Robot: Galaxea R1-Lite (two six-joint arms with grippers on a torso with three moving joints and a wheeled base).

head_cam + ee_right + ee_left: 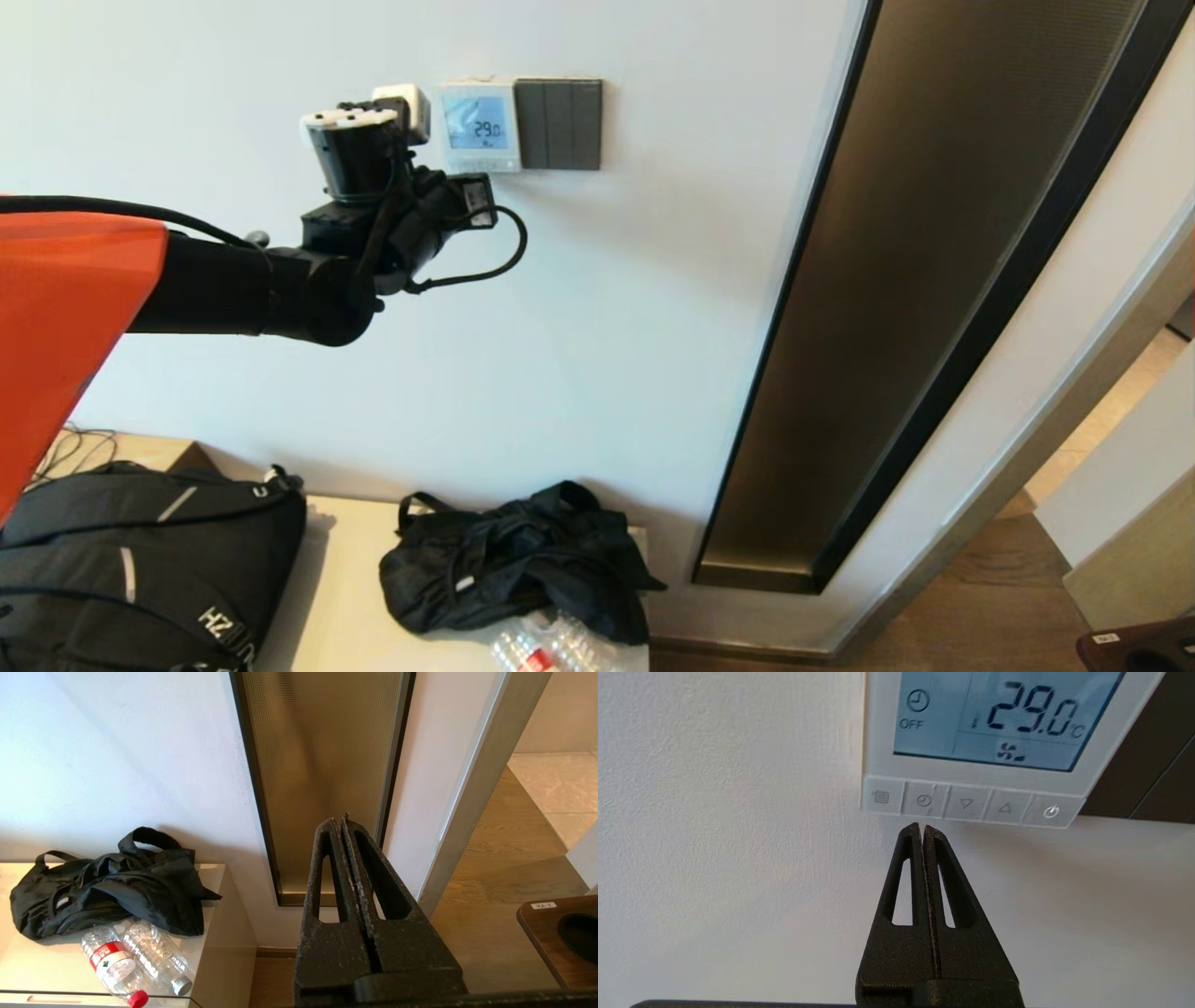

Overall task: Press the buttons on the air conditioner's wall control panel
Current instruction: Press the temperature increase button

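The wall control panel point(971, 742) is mounted high on the white wall point(607, 327), just beside a dark switch plate point(558, 123) on its right, and its lit display point(994, 718) shows 29.0 with an OFF mark and a fan symbol. Along the panel's lower edge a row of five buttons is seen: a menu button point(881, 797), a clock button point(924, 800), a down arrow point(966, 804), an up arrow point(1005, 808) and a power button point(1051, 811). The left gripper point(922, 827) is held just below that row, under the clock button, with its fingers pressed together into one narrow tip and nothing between them; whether the tip touches the wall cannot be told. Since the buttons sit close together and are small, a slightly skewed approach is judged likely to land on the seam between the clock button and the down arrow, so that two are pressed or none. A push made from below rather than square-on could let the tip slide off the panel's edge onto the wall. Too hard a push could strain the panel's housing. The right gripper point(346, 823) is parked low, closed and empty, near the glass door panel point(322, 779) above a cabinet point(219, 933) bearing a black bag point(107, 882) and plastic bottles point(135, 961).
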